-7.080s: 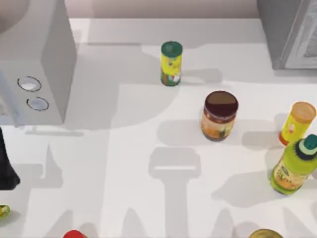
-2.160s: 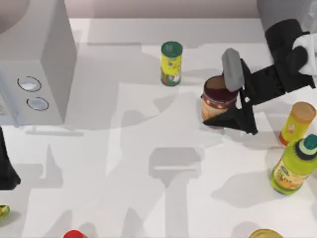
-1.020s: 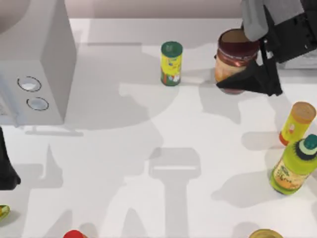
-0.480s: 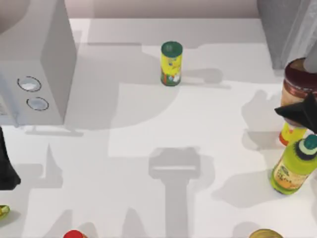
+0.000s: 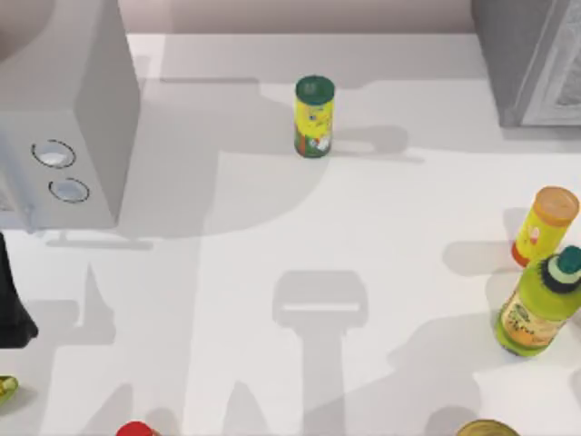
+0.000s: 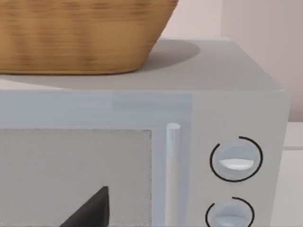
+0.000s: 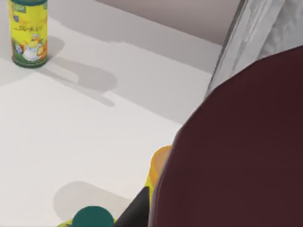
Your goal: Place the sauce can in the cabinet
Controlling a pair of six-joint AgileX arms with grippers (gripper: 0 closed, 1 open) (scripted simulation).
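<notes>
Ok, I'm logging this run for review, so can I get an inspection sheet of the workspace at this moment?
Surface: white table, shadowed.
Job's things: sauce can close before the right wrist camera, by the cabinet at the table's far right.
Clutter: slim yellow can; orange-capped bottle; green-capped bottle; microwave, basket on top.
Grippers: right fingertip beside the sauce can; left fingertip facing the microwave.
Cables: nothing seen.
Surroundings: plain wall.

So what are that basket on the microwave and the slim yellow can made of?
The basket looks like woven wicker: tan, with fine ribbed strands. The slim yellow can seems to be metal or card under a glossy printed label, with a green lid; which one is hard to tell.
</notes>
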